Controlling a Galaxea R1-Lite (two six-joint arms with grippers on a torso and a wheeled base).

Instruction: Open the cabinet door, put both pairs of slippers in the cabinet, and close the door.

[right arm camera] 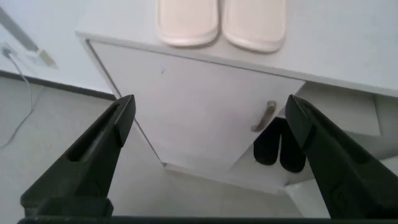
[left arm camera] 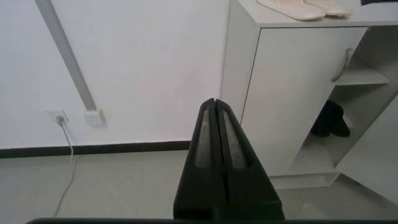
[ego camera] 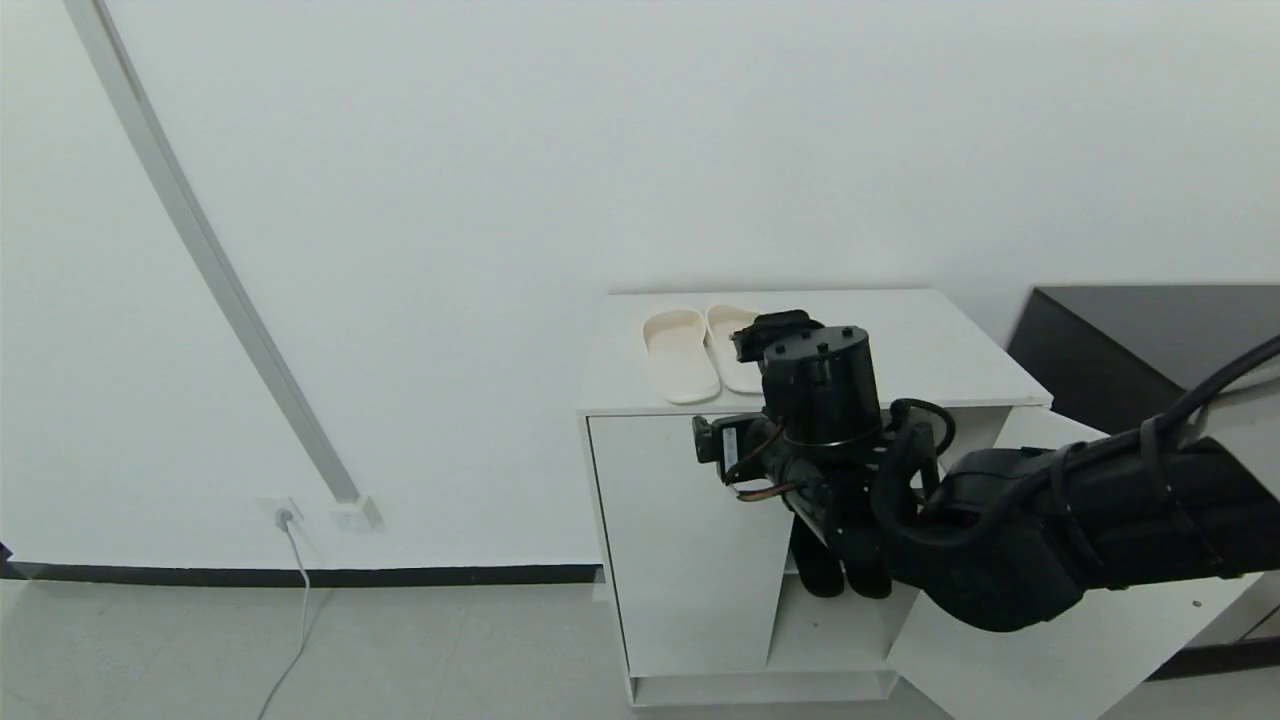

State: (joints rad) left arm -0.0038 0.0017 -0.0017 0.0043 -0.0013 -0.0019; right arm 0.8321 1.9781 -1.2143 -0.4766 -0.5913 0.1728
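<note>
Cream slippers (ego camera: 698, 356) lie at the cabinet top's (ego camera: 930, 350) front-left edge; black pair (right arm camera: 280, 147) sits inside (bottom compartment). Right gripper (right arm camera: 210, 106) spread, left gripper (left arm camera: 216, 107) pressed together; slippers likely light and pliable, so pinch the adjoining inner sidewalls.

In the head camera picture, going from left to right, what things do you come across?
Wall socket → cream slippers on the cabinet top → black slippers inside the cabinet → open cabinet door.
</note>
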